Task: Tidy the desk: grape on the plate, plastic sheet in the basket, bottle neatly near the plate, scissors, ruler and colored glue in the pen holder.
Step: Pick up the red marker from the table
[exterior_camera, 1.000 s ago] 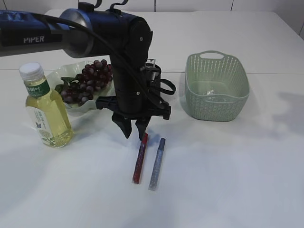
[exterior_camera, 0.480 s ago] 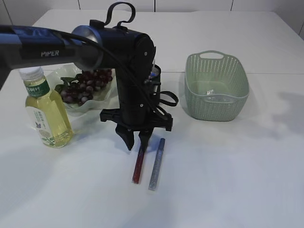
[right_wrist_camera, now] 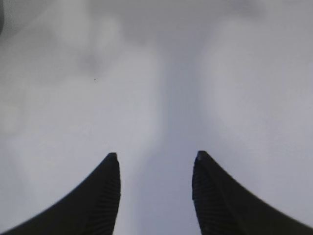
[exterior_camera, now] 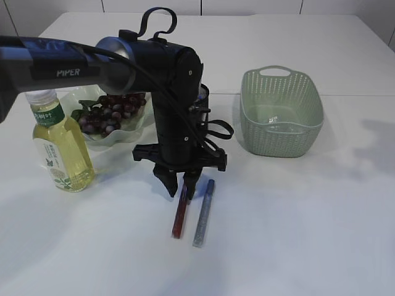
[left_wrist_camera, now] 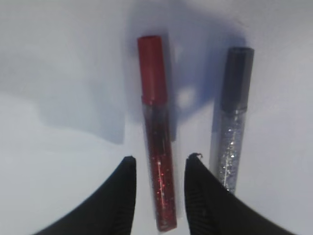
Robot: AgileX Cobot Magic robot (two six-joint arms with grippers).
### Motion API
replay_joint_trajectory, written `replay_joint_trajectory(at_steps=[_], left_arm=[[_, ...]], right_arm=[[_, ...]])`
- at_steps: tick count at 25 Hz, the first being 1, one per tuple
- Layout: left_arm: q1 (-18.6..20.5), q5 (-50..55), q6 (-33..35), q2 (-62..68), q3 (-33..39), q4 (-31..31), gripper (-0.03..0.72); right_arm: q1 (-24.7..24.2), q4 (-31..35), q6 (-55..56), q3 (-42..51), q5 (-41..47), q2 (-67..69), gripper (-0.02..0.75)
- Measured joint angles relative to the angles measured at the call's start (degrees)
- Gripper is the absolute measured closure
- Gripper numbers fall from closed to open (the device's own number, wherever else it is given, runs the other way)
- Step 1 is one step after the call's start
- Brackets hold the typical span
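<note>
Two colored glue pens lie side by side on the white table, a red one [exterior_camera: 180, 214] [left_wrist_camera: 156, 147] and a silver one [exterior_camera: 203, 214] [left_wrist_camera: 234, 122]. My left gripper [exterior_camera: 181, 192] [left_wrist_camera: 162, 157] points straight down, open, with one finger on each side of the red pen's far end and not closed on it. The grape bunch [exterior_camera: 110, 111] rests on the white plate [exterior_camera: 137, 131]. Beside the plate stands the bottle [exterior_camera: 58, 148]. The dark pen holder [exterior_camera: 204, 97] is mostly hidden behind the arm. Scissors and ruler are hidden. My right gripper [right_wrist_camera: 156, 155] is open over bare surface.
A green basket [exterior_camera: 281, 132] stands at the right with something clear and shiny [exterior_camera: 271, 120] on its floor. The silver pen lies just right of my left gripper's right finger [left_wrist_camera: 205, 196].
My left gripper has come down and shifted slightly right, so its fingers now straddle the top end of the red glue pen. The pens, bottle and basket have not moved.
</note>
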Motion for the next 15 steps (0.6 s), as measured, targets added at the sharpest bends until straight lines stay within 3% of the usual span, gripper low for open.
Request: replay_joint_trajectory(at_steps=[15], left_arm=[[0.13,-1.00,0.00,0.74,0.00,-0.61,0.444]], right_arm=[[0.00,0.00,0.00,0.00,0.00,0.00,0.354]])
